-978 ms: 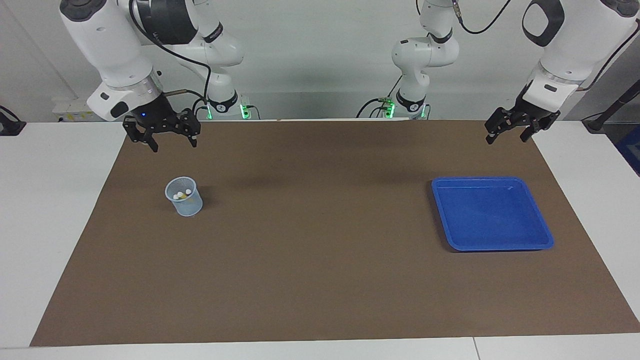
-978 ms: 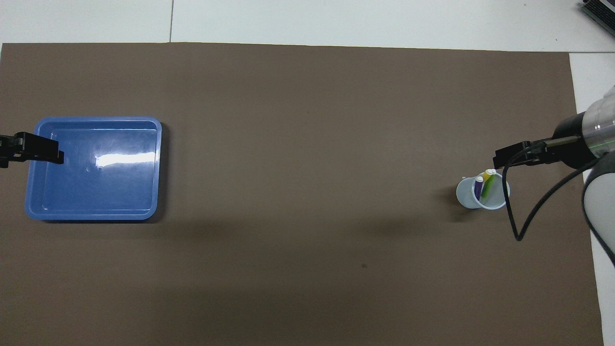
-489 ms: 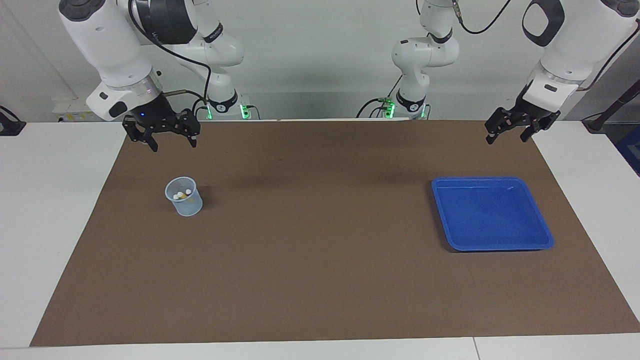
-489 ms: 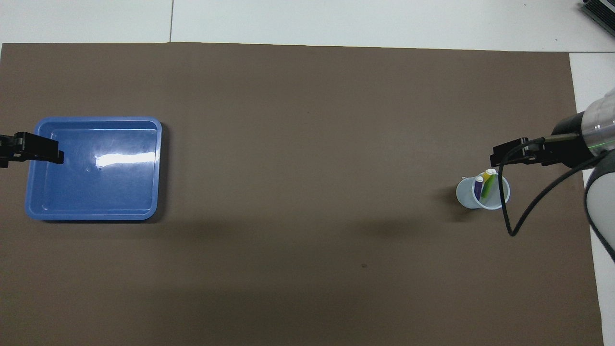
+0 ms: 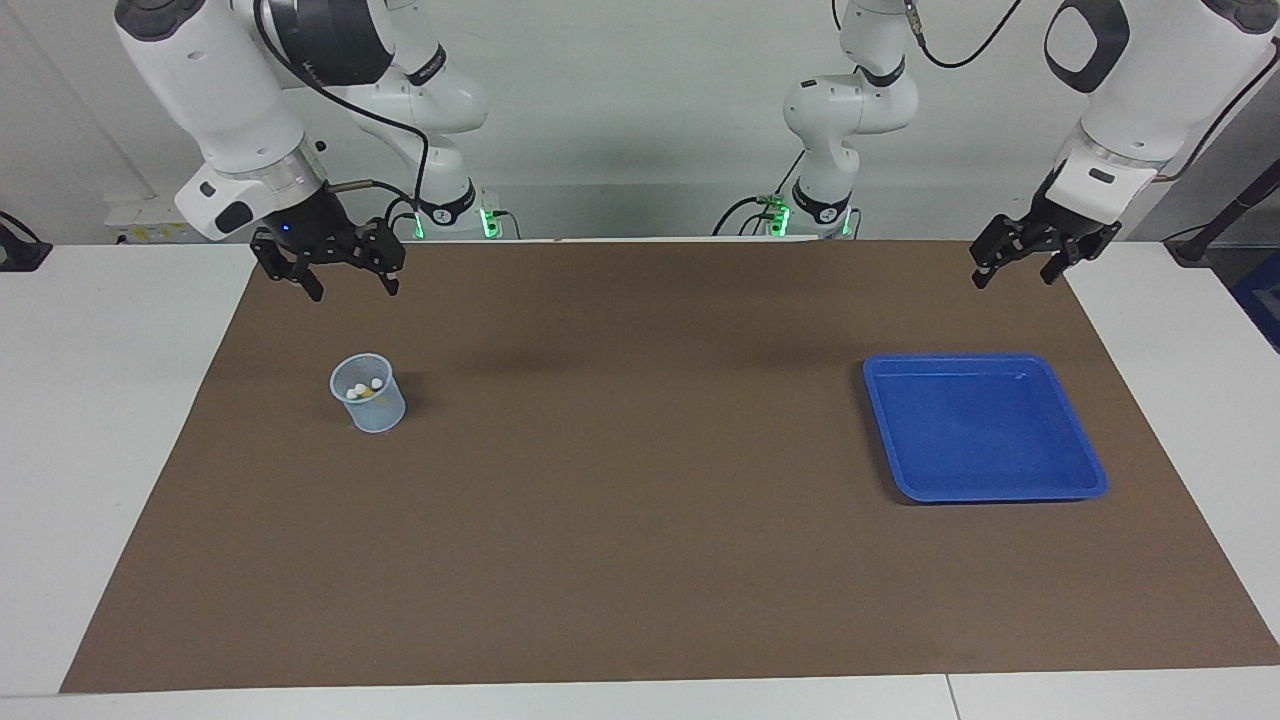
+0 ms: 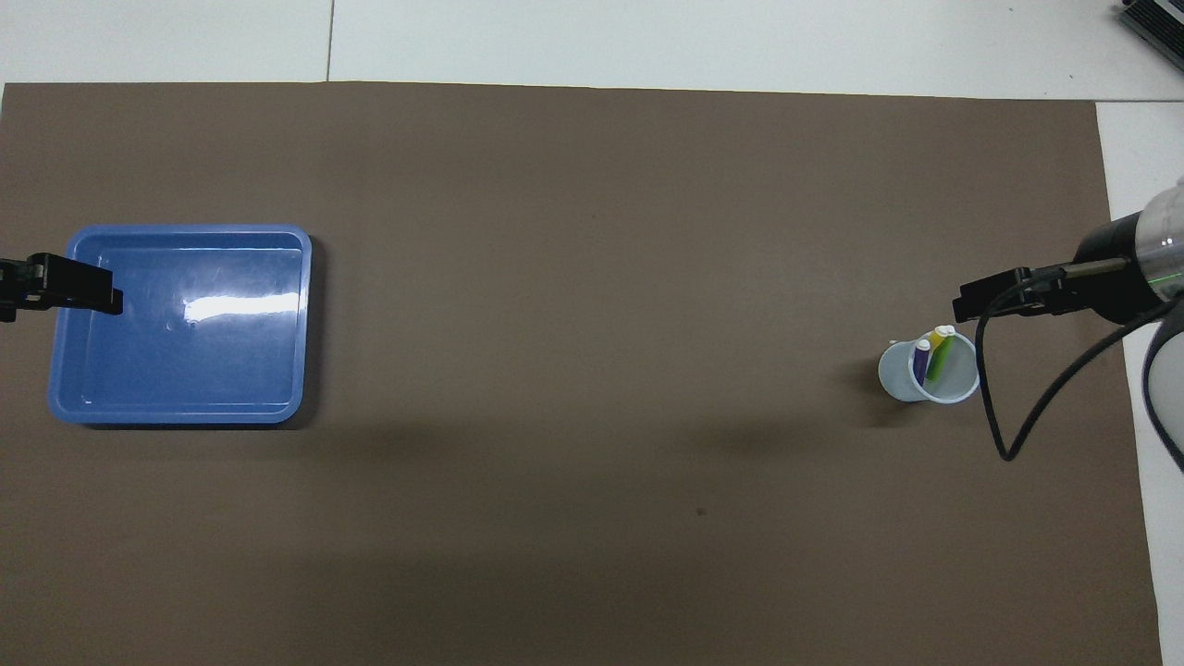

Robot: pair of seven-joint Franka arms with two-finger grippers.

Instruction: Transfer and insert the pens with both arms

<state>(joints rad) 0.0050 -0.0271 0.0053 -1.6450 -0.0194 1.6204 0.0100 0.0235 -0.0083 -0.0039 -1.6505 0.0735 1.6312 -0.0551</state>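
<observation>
All three pens (image 6: 932, 356) stand in the clear cup (image 5: 368, 393). Right claw (image 5: 343, 278) hangs above the mat, seemingly beside the cup, fingers apart; left claw (image 5: 1012, 263) waits, spread, near the blue tray (image 5: 1088, 470).

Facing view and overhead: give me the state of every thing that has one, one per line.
pens: three, standing in the cup, whitish ends up
cup: upright, toward the right arm's end
blue tray: empty, toward the left arm's end
right gripper: open, raised, holding nothing
left gripper: open, raised, holding nothing
</observation>
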